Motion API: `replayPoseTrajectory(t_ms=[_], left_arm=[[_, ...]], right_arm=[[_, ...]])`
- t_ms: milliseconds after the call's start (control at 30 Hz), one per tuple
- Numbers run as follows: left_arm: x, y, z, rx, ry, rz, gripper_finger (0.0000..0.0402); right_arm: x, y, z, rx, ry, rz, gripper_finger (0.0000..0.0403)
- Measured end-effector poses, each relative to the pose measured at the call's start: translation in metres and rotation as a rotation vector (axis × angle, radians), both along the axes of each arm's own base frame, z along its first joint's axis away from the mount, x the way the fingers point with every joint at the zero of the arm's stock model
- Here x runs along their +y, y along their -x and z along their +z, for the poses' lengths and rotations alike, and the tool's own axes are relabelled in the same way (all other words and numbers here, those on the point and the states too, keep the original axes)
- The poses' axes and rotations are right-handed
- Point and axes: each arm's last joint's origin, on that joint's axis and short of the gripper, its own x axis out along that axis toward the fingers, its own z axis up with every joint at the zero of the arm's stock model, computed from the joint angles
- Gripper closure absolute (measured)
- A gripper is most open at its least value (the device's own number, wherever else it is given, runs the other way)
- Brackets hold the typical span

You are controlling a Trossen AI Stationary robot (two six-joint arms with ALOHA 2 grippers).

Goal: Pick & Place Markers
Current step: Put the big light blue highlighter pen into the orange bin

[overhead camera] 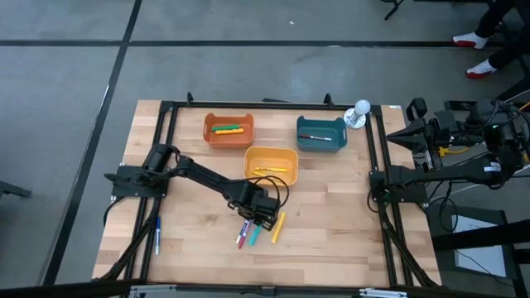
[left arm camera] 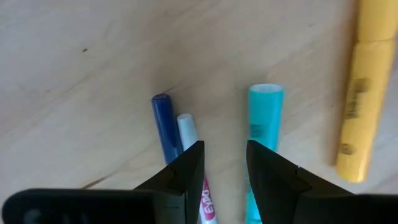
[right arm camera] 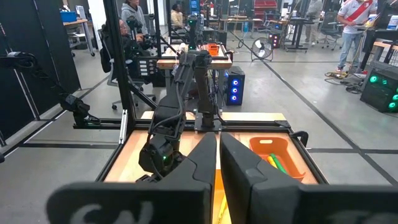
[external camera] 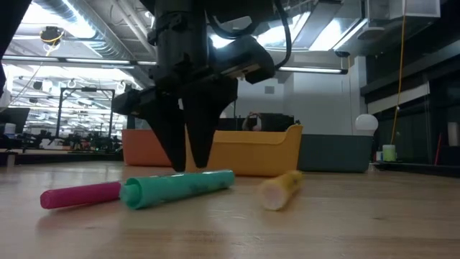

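Several markers lie flat on the wooden table near its front middle: a pink one (overhead camera: 243, 234), a teal one (overhead camera: 254, 235), a yellow one (overhead camera: 278, 226) and a dark blue one (left arm camera: 165, 127). My left gripper (left arm camera: 225, 158) points down over them, open, its tips low above the wood. One finger stands over the pink marker (left arm camera: 186, 130), the other over the teal marker (left arm camera: 264, 112), with bare wood in the gap. In the low view its tips (external camera: 188, 162) end just behind the teal marker (external camera: 180, 188). My right gripper (right arm camera: 219, 155) waits shut, high at the table's right side.
Toward the far edge stand an orange bin (overhead camera: 228, 129), a yellow bin (overhead camera: 271, 163) and a teal bin (overhead camera: 321, 133), each with markers inside. Another blue marker (overhead camera: 157, 236) lies near the left edge. A white ball-shaped object (overhead camera: 361, 110) stands at the far right.
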Motion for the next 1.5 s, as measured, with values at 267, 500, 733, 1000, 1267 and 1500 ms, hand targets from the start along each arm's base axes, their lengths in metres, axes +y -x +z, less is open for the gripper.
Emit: replayPoseTrajectory(t_ms=[267, 500, 733, 1000, 1267, 1500], left_arm=[[-0.009, -0.009, 0.016, -0.076, -0.014, -0.018, 0.0288], [-0.014, -0.009, 0.018, -0.085, -0.019, -0.028, 0.0288], [-0.021, -0.007, 0.019, -0.083, -0.012, -0.03, 0.0288], [-0.026, -0.009, 0.025, -0.107, -0.016, -0.028, 0.0288], [-0.026, -0.006, 0.024, -0.08, -0.029, -0.029, 0.0288], [-0.03, -0.012, 0.006, -0.04, -0.022, -0.041, 0.0288]], right_arm=[[0.0, 0.0, 0.0, 0.0, 0.0, 0.0, 0.0379], [0.0, 0.0, 0.0, -0.001, 0.0, 0.0, 0.0379], [0.0, 0.0, 0.0, 0.0, 0.0, 0.0, 0.0379], [0.0, 0.0, 0.0, 0.0, 0.0, 0.0, 0.0379], [0.0, 0.0, 0.0, 0.0, 0.0, 0.0, 0.0379], [0.0, 0.0, 0.0, 0.0, 0.0, 0.0, 0.0379]])
